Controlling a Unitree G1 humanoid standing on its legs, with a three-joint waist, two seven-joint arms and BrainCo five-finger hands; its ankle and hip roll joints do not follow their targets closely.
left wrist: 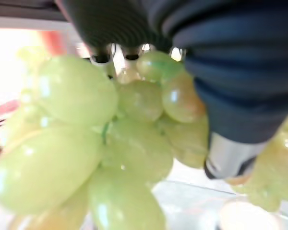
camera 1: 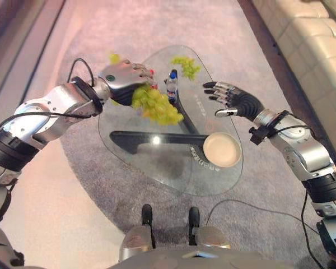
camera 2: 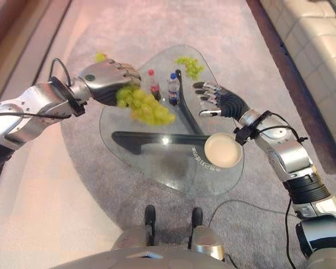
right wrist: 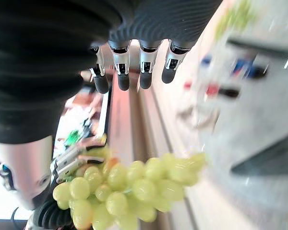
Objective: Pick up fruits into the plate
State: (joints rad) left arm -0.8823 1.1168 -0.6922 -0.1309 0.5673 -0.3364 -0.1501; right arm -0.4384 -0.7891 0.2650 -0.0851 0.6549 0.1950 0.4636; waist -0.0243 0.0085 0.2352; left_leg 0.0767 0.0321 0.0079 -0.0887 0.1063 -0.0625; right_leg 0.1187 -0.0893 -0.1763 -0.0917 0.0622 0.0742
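Note:
My left hand [camera 1: 122, 77] is shut on a bunch of green grapes [camera 1: 155, 106], held in the air above the left part of the glass table [camera 1: 173, 174]. The same bunch [left wrist: 96, 148] hangs close under the left hand's fingers, and it shows from the side as the grapes [right wrist: 129, 189]. A second bunch of grapes [camera 1: 186, 66] lies at the table's far end. The cream plate [camera 1: 222, 149] sits at the table's near right. My right hand [camera 1: 235, 101] hovers open above the right side, beyond the plate, holding nothing.
Two small bottles, one red-capped [camera 2: 153, 84] and one blue-capped [camera 1: 172, 87], stand near the table's middle, just right of the lifted grapes. A dark table frame [camera 1: 151, 140] shows through the glass. A cream sofa [camera 1: 308, 50] lines the right side, on a grey rug [camera 1: 89, 168].

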